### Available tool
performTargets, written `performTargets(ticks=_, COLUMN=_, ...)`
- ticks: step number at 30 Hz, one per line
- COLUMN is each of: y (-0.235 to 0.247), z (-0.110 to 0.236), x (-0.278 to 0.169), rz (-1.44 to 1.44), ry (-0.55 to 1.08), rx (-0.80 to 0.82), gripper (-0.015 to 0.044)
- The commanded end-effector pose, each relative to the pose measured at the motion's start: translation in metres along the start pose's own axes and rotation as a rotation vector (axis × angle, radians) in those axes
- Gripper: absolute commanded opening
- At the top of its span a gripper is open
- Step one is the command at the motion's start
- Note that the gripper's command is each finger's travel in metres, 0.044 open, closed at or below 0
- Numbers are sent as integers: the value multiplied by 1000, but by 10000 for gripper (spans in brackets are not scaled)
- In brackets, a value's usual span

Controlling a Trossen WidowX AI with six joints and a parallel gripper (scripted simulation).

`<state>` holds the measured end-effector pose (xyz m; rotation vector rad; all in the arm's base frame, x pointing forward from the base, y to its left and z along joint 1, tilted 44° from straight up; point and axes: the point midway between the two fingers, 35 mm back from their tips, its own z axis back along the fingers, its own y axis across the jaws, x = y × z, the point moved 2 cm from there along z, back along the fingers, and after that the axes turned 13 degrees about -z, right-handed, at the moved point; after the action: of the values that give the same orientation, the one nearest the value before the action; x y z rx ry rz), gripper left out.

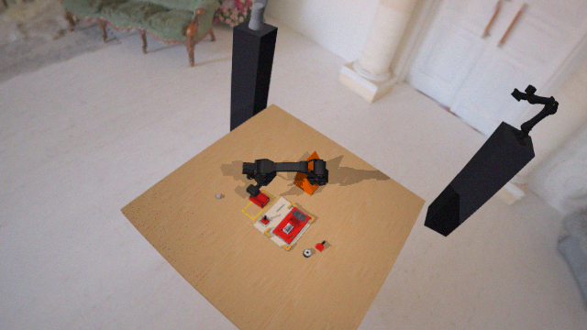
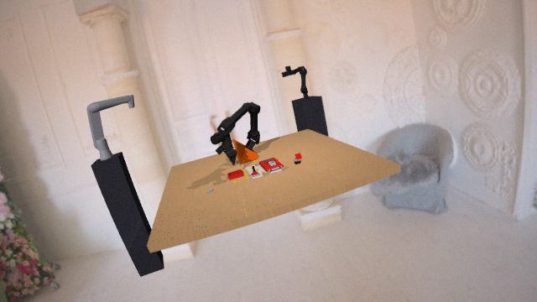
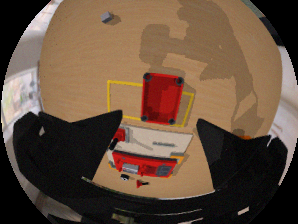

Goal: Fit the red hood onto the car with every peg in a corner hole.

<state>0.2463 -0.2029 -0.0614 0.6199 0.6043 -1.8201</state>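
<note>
The red hood lies flat on the table across the edge of a yellow outlined rectangle; a dark hole shows in each of its corners. The red car chassis sits in a pale jig with orange corners, to the right of the hood, with the grey engine block on it. My gripper is open and empty. It hangs above the hood's near edge, pointing down, with clear air between the fingers and the hood.
An orange wedge stands by the arm's base. A small grey part lies left of the hood. A small red part and a white ring lie beyond the jig. Two black pillars flank the table.
</note>
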Motion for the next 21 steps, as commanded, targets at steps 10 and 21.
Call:
performTargets(ticks=10, y=0, z=-15, x=0, rz=-6, ry=8, rx=-1, gripper=440)
performTargets(ticks=21, y=-1, z=-25, x=0, rz=-6, ry=8, rx=-1, gripper=440)
